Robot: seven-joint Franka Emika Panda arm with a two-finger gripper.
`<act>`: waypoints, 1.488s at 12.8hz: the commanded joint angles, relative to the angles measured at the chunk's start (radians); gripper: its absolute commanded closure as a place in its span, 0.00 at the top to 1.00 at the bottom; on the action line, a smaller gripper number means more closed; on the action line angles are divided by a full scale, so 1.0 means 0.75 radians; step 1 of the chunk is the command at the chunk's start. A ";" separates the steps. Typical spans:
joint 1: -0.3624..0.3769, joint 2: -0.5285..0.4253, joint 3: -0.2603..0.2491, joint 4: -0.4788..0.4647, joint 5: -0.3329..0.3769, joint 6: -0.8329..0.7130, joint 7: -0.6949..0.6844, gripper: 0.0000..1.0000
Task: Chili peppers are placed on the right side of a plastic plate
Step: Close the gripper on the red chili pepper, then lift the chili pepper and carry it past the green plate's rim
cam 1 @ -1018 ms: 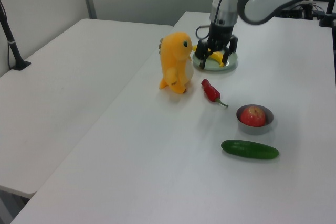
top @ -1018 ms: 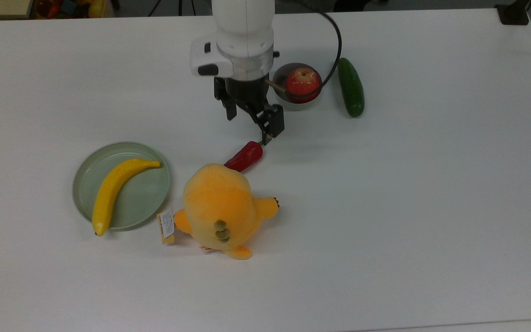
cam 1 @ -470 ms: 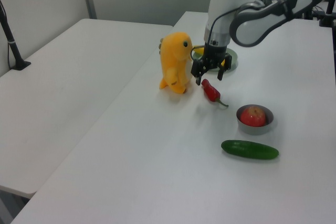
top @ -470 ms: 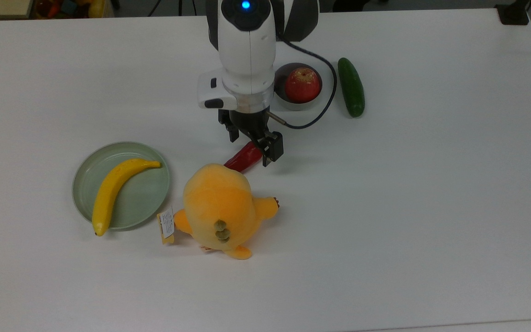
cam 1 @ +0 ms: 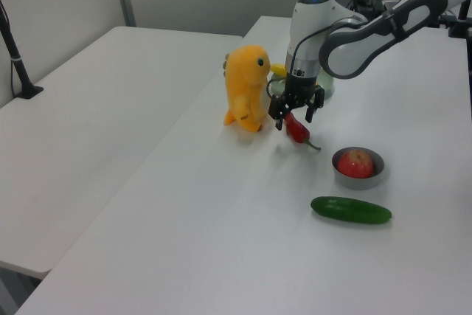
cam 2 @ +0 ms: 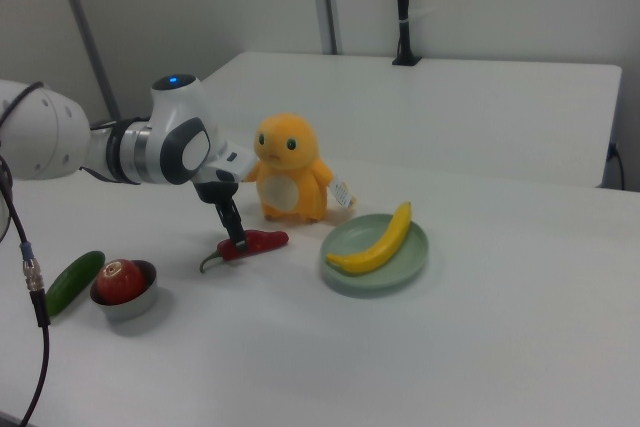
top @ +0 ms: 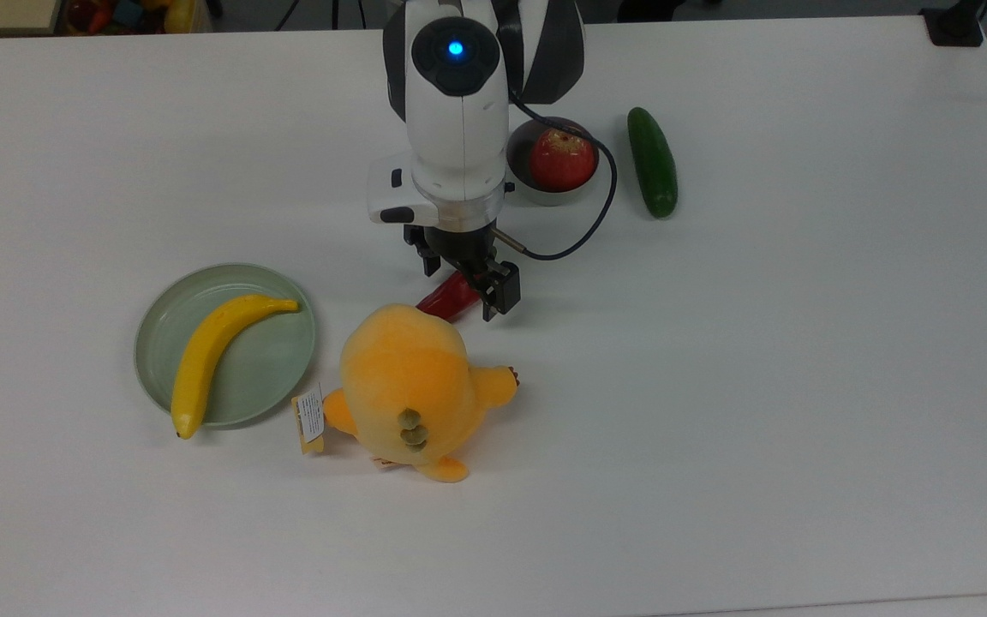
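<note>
The black two-finger claw (top: 469,290) stands open astride the glossy dark-red chili pepper (top: 445,299), which lies on the white worktop (top: 759,360) between the orange plush toy (top: 412,387) and the grey bowl. Whether the fingers reach the worktop is hard to judge. Closing too high, they may squeeze the slick pepper out toward the plush. The pale green plastic plate (top: 266,364) sits well apart.

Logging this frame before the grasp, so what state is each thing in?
gripper: open, fingers straddling the chili pepper
chili pepper: lying on the table, not lifted
plastic plate: holds a banana
metal bowl: holds an apple
cucumber: lying flat
plush toy: upright
</note>
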 commanded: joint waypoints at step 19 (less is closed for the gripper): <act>-0.052 -0.238 -0.015 0.037 -0.049 -0.443 -0.284 0.27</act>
